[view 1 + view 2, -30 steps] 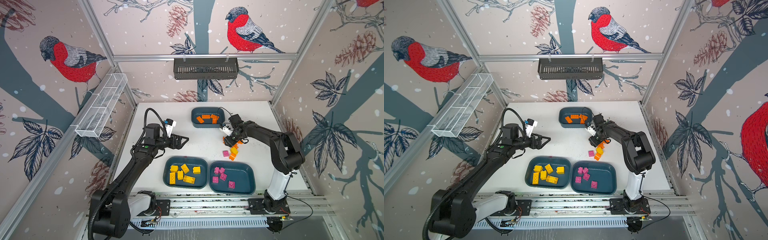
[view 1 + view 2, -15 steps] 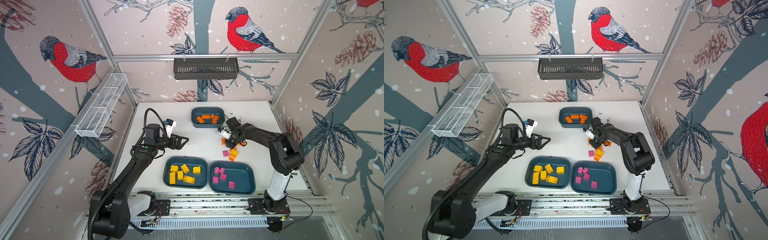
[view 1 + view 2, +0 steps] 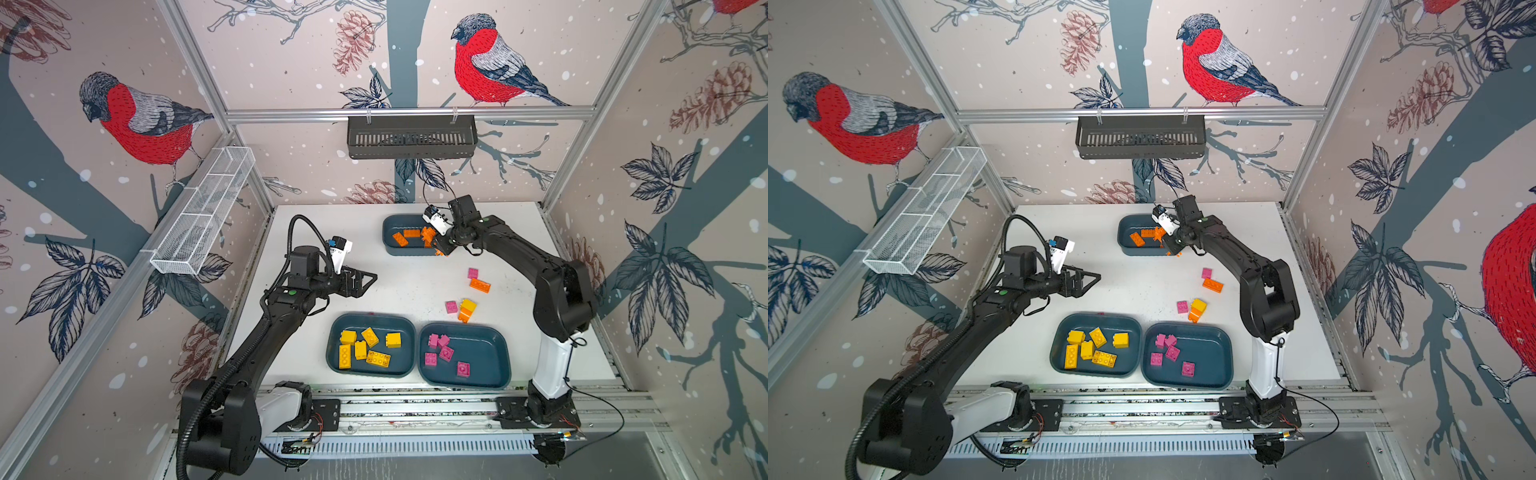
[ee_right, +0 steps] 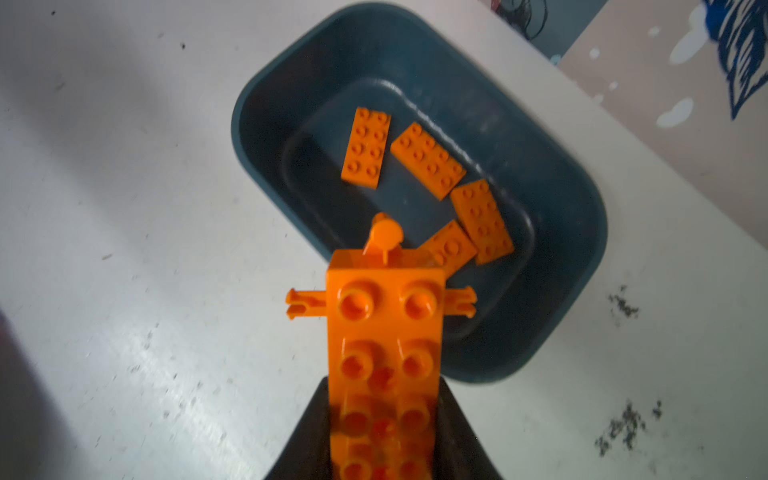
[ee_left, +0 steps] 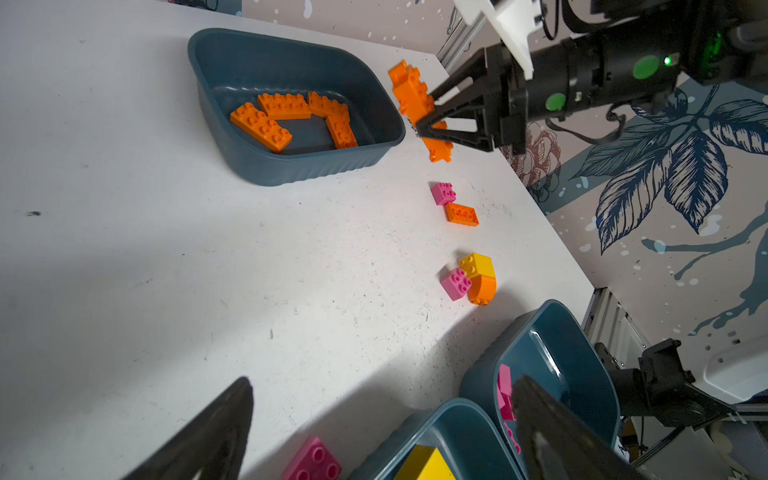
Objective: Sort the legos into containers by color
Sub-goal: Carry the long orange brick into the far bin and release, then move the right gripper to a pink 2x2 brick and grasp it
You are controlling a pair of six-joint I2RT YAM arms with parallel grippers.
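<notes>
The right gripper is clenched on a long orange studded plastic brick with side pegs, in the air at the rim of the small deep teal plastic tub. It should probably first come over the tub's middle, then release low. The left gripper hangs wide apart, empty.

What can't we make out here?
Right wrist view: long orange studded piece in right gripper, lower end cut off by bottom edge.
Left wrist view: pink bricks in teal plastic tub, mostly hidden by left gripper finger.
Both top views: black slotted basket contents, hidden by slats.
</notes>
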